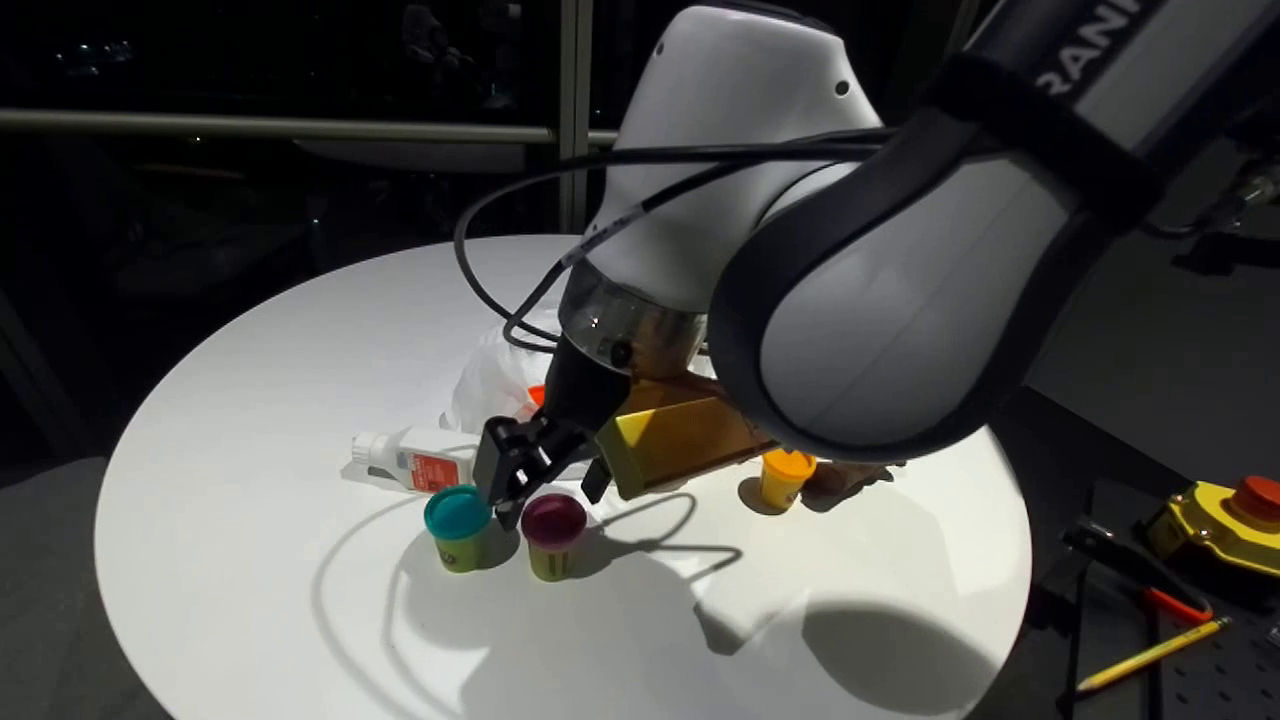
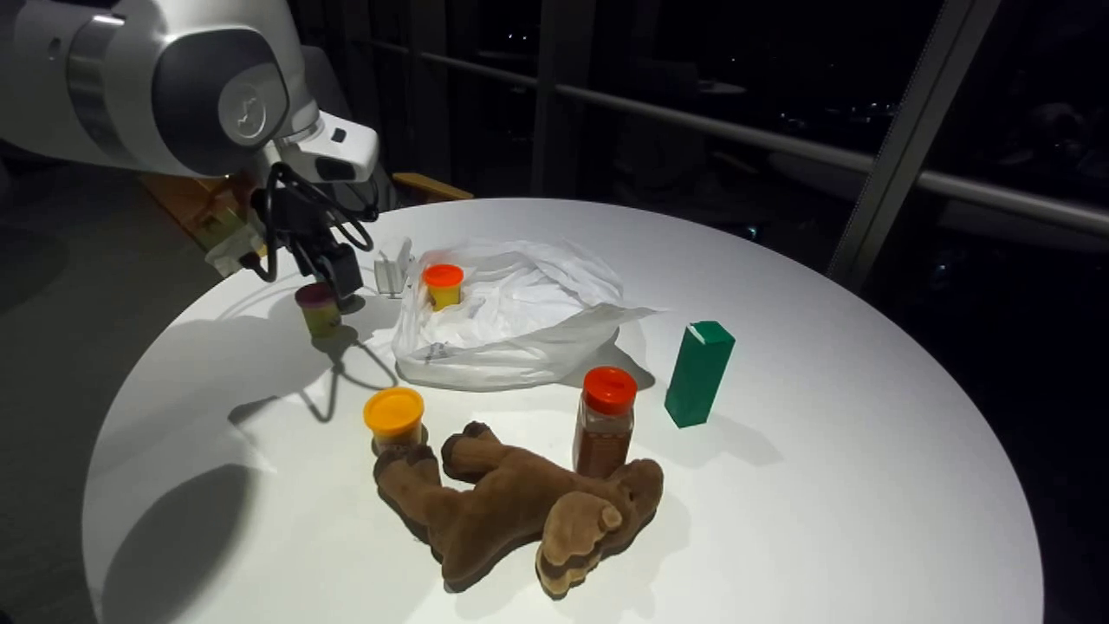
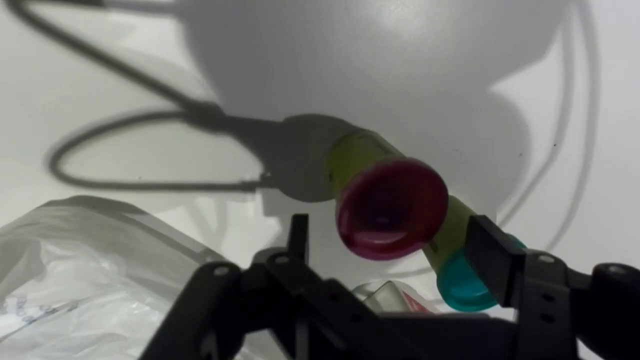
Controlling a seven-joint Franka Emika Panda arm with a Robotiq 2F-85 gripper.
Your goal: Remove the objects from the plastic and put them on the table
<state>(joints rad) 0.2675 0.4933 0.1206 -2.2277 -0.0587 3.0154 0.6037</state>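
Black gripper (image 3: pixel 390 231) spread, I'm by the purple-lidded green cup (image 2: pixel 320 312), likely set left to clear the whitish plastic bag (image 2: pixel 511 357).

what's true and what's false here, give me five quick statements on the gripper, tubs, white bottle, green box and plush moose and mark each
1. The gripper is open, not gripping the purple-lidded tub. True.
2. The white bottle stands upright. False: the white bottle lies on its side.
3. The green box stands on the table, outside the plastic bag. True.
4. The plush moose is inside the plastic bag. False: the plush moose lies on the table.
5. The red-orange-lidded tub sits among the plastic bag's folds. True.
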